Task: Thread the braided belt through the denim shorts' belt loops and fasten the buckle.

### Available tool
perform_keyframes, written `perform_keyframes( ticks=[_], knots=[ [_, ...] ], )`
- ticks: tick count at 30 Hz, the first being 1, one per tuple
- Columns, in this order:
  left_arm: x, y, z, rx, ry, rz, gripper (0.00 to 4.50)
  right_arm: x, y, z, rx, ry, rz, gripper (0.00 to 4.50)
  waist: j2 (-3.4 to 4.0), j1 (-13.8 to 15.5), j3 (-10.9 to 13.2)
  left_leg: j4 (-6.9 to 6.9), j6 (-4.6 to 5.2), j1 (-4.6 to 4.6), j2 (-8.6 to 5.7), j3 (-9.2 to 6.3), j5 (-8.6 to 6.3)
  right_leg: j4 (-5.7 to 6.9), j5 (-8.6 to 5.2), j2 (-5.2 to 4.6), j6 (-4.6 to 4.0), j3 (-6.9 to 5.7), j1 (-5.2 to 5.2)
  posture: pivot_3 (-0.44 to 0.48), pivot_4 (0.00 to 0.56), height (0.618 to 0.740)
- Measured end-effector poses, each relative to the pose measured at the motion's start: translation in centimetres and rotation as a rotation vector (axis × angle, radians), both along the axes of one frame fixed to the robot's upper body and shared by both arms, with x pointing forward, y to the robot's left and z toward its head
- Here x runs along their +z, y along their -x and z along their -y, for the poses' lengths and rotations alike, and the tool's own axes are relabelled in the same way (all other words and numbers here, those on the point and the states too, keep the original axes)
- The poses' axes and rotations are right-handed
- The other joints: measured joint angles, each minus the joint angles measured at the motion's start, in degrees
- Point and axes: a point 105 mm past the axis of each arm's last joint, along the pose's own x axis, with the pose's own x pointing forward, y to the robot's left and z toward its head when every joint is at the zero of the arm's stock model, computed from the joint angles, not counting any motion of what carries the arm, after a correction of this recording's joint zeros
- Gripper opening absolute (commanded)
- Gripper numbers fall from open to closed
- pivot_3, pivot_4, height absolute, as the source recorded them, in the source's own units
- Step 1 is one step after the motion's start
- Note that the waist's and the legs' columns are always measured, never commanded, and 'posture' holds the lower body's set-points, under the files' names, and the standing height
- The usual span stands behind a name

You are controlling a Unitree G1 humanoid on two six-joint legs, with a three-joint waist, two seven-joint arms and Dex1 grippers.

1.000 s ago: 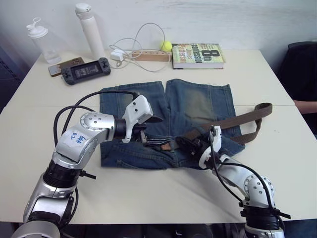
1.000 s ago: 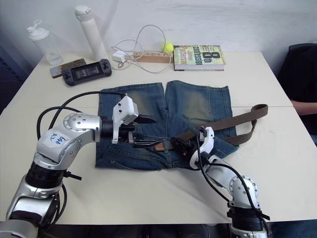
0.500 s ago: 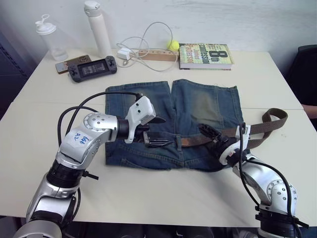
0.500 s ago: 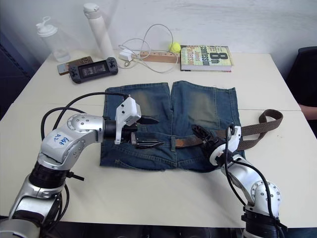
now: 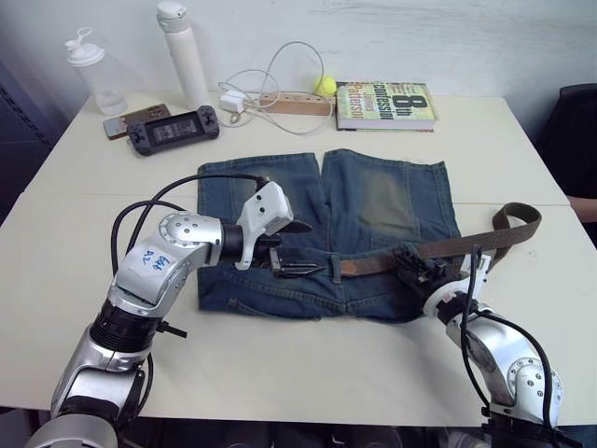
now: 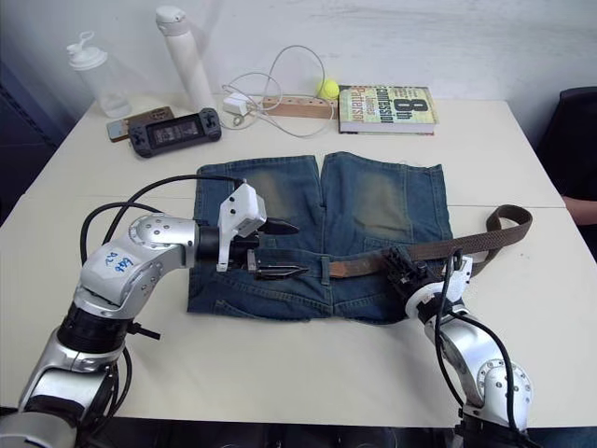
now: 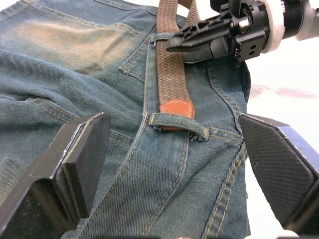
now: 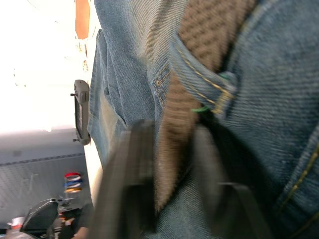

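Two grippers work my waistband: right gripper pinches the braided belt near the denim shorts' right edge; left gripper gapes, empty.

You get bright, even overhead light with soft shadows, but the right wrist view is blown out along one edge and its own fingers blur.

The shorts are lying at the frame's centre on the bench. The belt is running along their lower edge, looping off toward the right edge. Across the top are sitting two bottles, a game console, a cable, a ball and a book.
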Motion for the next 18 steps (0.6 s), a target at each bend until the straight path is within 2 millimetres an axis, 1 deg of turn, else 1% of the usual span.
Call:
perform_keyframes(
  ticks=[3, 5, 10, 14, 18],
  knots=[
    [0.0, 0.0, 0.0, 0.0, 0.0, 0.001, 4.5, 0.4, 0.1, -0.5, 0.003, -0.013, 0.015, 0.02, 0.0, -0.1, 0.0, 0.0, 0.0, 0.0, 0.0, 0.0, 0.0, 0.01, 0.0, 0.0, 0.0, 0.0, 0.0, 0.0, 0.15, 0.735],
    [0.0, 0.0, 0.0, 0.0, -0.001, 0.001, 4.5, 0.3, 0.0, -0.9, 0.011, -0.018, 0.007, 0.02, 0.0, -0.1, 0.0, 0.0, 0.0, 0.0, 0.0, 0.0, 0.0, 0.01, 0.0, 0.0, 0.0, 0.0, 0.0, 0.0, 0.15, 0.735],
    [0.0, 0.0, 0.0, 0.0, -0.001, 0.001, 4.5, 0.8, 0.3, -2.1, 0.045, 0.0, 0.016, 0.02, 0.0, -0.2, 0.0, -0.01, 0.0, 0.0, 0.0, -0.01, 0.0, 0.01, 0.0, 0.0, 0.0, 0.0, -0.01, 0.0, 0.15, 0.735],
    [0.0, 0.0, 0.0, -0.005, -0.001, -0.001, 4.5, 1.6, 0.6, -4.1, 0.085, -0.014, 0.038, 0.02, 0.0, -0.6, 0.0, -0.01, 0.0, 0.0, 0.01, -0.02, 0.0, 0.0, 0.0, 0.0, 0.0, 0.0, -0.01, 0.0, 0.15, 0.735],
    [0.1, 0.1, 0.0, -0.011, -0.002, -0.001, 4.5, 1.6, 0.9, -5.2, 0.126, -0.005, 0.036, 0.02, 0.0, -1.1, 0.0, -0.01, 0.0, -0.02, 0.0, -0.02, 0.0, 0.01, 0.0, -0.01, 0.0, 0.0, -0.01, 0.0, 0.15, 0.735]
  ],
)
